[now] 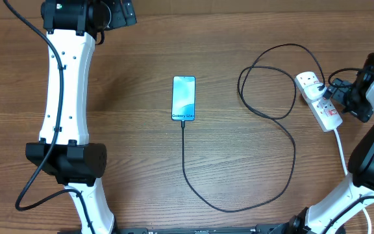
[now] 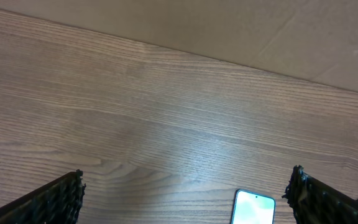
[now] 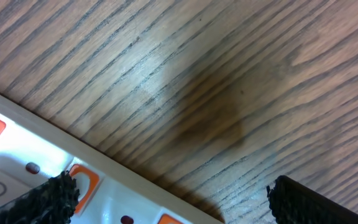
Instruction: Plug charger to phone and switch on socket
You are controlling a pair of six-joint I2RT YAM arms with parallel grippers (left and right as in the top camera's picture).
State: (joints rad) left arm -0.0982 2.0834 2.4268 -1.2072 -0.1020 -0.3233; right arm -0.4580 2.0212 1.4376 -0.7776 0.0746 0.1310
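The phone (image 1: 183, 98) lies flat mid-table with its teal screen lit; its top edge also shows in the left wrist view (image 2: 253, 209). The black charger cable (image 1: 239, 208) runs from the phone's bottom edge, loops right and up, and its white plug (image 1: 321, 86) sits in the white socket strip (image 1: 317, 101). My right gripper (image 1: 338, 91) is open just above the strip's right side. In the right wrist view (image 3: 173, 186) its fingers straddle the strip's edge (image 3: 17, 165), which has orange-red switches. My left gripper (image 1: 123, 13) is open and empty at the far left back, and its wrist view (image 2: 185, 183) shows wood and the phone's top edge between the fingers.
The strip's thick white cord (image 1: 340, 148) runs toward the front right beside my right arm. A cardboard wall (image 2: 260, 31) borders the table's far edge. The cable's upper loop (image 1: 265, 81) lies left of the strip.
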